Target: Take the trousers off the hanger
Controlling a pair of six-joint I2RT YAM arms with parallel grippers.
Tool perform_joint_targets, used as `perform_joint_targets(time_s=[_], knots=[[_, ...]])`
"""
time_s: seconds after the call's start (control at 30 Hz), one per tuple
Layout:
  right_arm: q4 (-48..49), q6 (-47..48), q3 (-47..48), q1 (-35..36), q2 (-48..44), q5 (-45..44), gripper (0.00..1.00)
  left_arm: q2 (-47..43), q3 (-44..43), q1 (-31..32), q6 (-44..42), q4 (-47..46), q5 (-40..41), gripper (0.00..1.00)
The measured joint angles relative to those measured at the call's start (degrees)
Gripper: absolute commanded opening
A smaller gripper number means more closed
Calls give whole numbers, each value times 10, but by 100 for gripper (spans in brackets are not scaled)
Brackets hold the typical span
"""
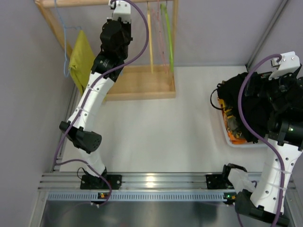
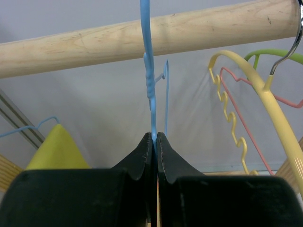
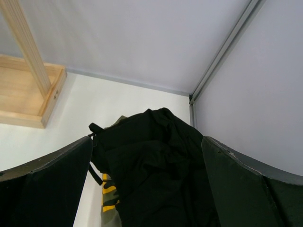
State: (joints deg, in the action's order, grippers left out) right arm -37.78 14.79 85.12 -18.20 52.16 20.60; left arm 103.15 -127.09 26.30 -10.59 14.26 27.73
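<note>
Trousers [image 1: 238, 98] heaped in white bin [image 1: 224, 133] over orange cloth [image 1: 235, 135]

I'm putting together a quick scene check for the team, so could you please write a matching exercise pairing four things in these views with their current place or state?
Things:
1. hanger
2. trousers
3. right gripper
4. yellow-green garment

Places or states:
A. open, holding nothing
B. hanging at the left end of the rack
C. pinched in the shut left gripper
D. heaped on the bin at the table's right side

Pairs: 1-C, 2-D, 3-A, 4-B
</note>
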Motion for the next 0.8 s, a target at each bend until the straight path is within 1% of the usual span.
perform_joint_targets(time_s=[0.27, 0.53, 0.73, 0.8], knots=[[-4, 0, -9, 0, -4, -1, 99, 50, -21, 0, -62, -72, 2, 0], [-5, 0, -11, 0, -11, 0, 99, 88, -33, 0, -92, -91, 2, 0], [-6, 0, -11, 0, -15, 0, 99, 89, 2, 2, -95, -103, 4, 0], [-7, 0, -11, 0, -16, 1, 99, 89, 16, 4, -96, -119, 2, 0]])
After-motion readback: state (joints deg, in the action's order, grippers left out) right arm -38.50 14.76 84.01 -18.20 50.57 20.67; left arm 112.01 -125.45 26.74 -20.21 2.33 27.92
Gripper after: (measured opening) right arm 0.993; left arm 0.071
